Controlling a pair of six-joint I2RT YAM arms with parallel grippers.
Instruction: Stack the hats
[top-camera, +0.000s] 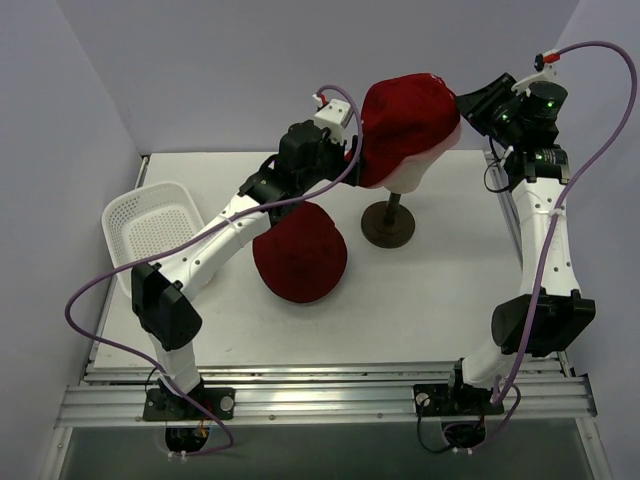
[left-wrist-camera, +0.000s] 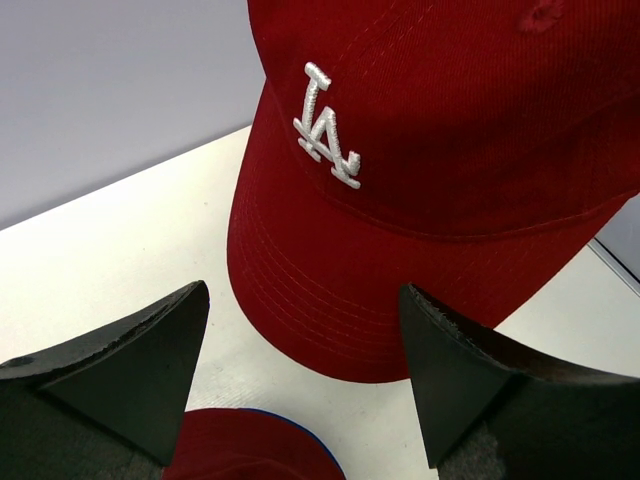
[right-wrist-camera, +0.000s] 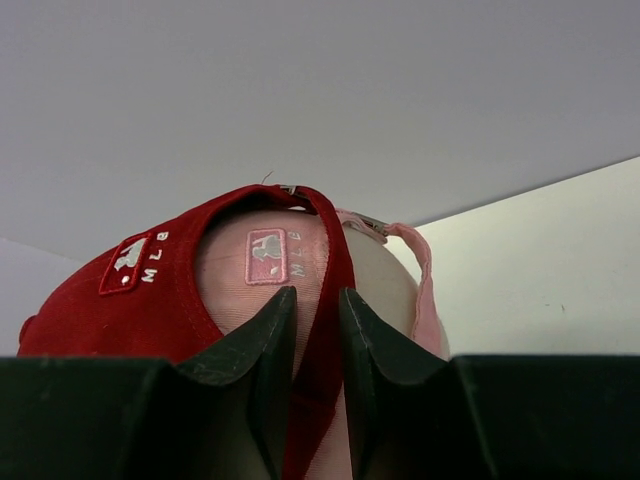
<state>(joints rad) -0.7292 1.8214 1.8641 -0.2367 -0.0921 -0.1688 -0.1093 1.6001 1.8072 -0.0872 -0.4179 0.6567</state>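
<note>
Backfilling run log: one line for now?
left gripper open by red cap brim | right gripper closing on its strap | pink cap beneath, on mannequin | bucket hat on table

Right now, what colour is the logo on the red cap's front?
White LA logo on the red cap; left wrist view shows it best.

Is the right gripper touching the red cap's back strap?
Touching. The right wrist view shows the red cap's back strap running down between the fingers of the right gripper, which are still closing on it.
</note>
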